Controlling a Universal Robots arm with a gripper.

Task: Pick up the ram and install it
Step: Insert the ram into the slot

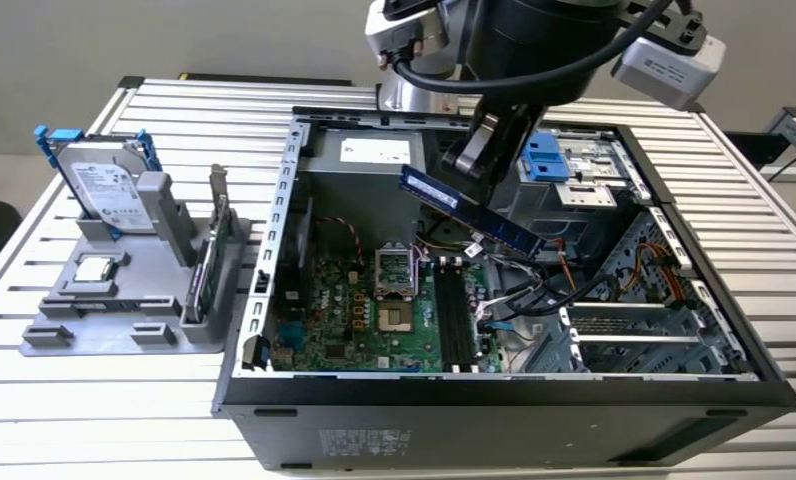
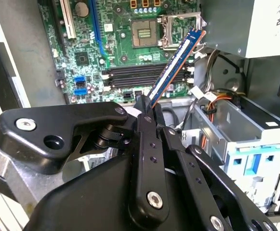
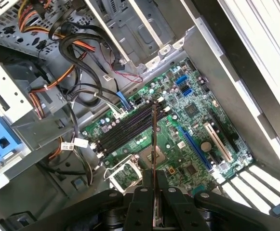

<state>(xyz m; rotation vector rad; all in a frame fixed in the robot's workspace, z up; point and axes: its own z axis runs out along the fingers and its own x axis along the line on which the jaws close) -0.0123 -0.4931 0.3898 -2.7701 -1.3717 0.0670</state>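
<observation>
- Exterior view: the arm (image 1: 532, 40) reaches down from above into an open case (image 1: 505, 420) that lies on a slatted worktop (image 1: 105, 430).
- The gripper (image 1: 472, 160) has its fingers pinching the ram (image 1: 476, 213). The ram hangs tilted in the air inside the case, its lower end toward the exterior view's right. It is above the green board (image 1: 358, 320) and not touching it.
- The black slots (image 1: 454, 322) lie on the board below the ram.
- Beside the case, on the exterior view's left, a grey stand (image 1: 105, 330) carries an upright drive (image 1: 105, 185) and a card (image 1: 206, 270).
- Second wrist view: the fingers (image 2: 140, 110) are clamped near the middle of the ram (image 2: 176, 65). The ram juts away from them, showing a blue face and an orange edge.
- Its far end appears near the corner of the socket (image 2: 144, 33), and the slots (image 2: 130, 74) run across behind its middle.
- A blue bay (image 2: 255, 163) sits in the metal cage beside it.
- First wrist view: the ram (image 3: 153, 139) shows edge-on as a thin line rising from between the fingers (image 3: 142, 202). Its tip lines up with the slots (image 3: 125, 130).
- How far the tip is from the slots I cannot tell here.
- Black and orange cables (image 3: 77, 53) loop over the cage beyond the slots.
</observation>
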